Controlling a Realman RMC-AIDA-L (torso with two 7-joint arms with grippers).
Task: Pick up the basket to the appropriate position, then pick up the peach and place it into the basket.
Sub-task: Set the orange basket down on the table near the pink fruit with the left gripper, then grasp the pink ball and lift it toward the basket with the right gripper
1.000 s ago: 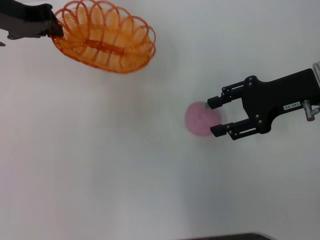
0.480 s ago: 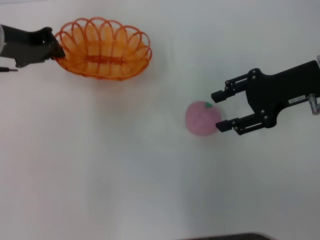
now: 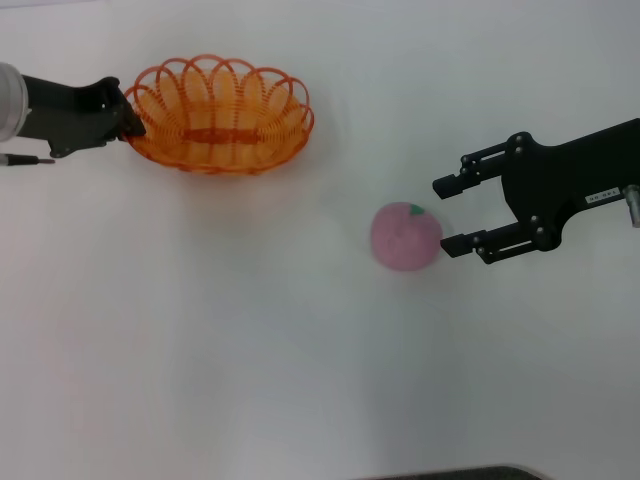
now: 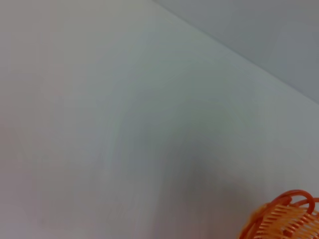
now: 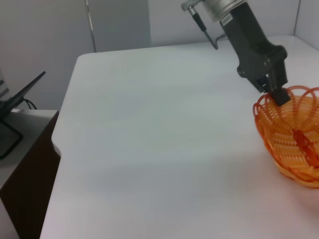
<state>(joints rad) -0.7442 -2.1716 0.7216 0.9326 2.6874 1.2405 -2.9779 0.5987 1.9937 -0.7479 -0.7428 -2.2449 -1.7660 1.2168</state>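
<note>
The orange wire basket (image 3: 222, 134) is at the far left of the white table in the head view, roughly level and low over or on the surface. My left gripper (image 3: 130, 122) is shut on the left end of its rim. The right wrist view shows the same grip (image 5: 276, 92) on the basket (image 5: 291, 144). A bit of the rim shows in the left wrist view (image 4: 284, 219). The pink peach (image 3: 405, 237) lies on the table right of centre. My right gripper (image 3: 444, 215) is open just right of the peach, not around it.
The table's side edge (image 5: 60, 144) shows in the right wrist view, with a dark screen on a lower stand (image 5: 15, 114) beyond it. A dark object (image 3: 450, 473) sits at the table's near edge in the head view.
The left gripper has brought the basket down and rightward, and it has levelled out. The right gripper has drawn back to the right, so its fingers no longer flank the peach.
</note>
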